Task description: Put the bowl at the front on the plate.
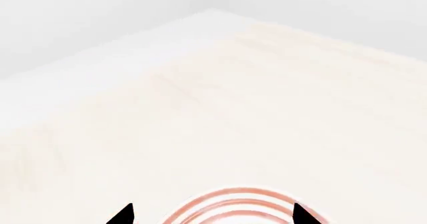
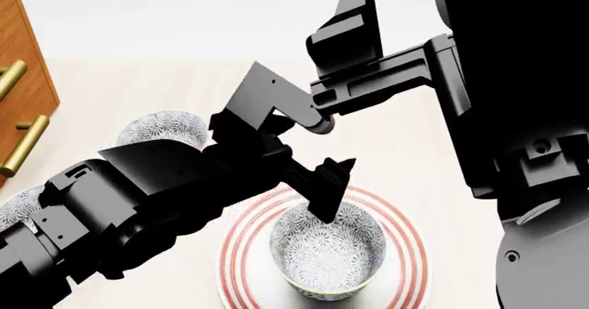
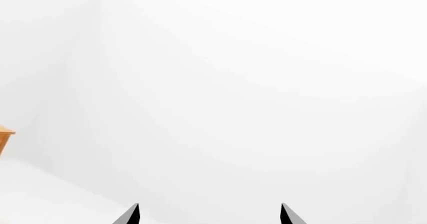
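- Claw tips of the left claw (image 2: 327, 188) stand apart, empty, just over the bowl's far rim.
- Right claw (image 3: 208, 215) is spread too, holding nothing.
- The bowl (image 2: 327, 252) sits upright on the plate (image 2: 410, 243).
- Another bowl (image 2: 164, 128) rests farther back on the surface (image 2: 414, 143).

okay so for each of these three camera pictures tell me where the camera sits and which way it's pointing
Head view: on the robot's head, looking forward and down at the bowl on the plate; both arms and the left end effector show.
Left wrist view: on the left arm, facing the table and the plate's rim; its two fingertips show.
Right wrist view: on the right arm, facing blank white surroundings; only its fingertips show.
Shared: head and left wrist views both show the plate.
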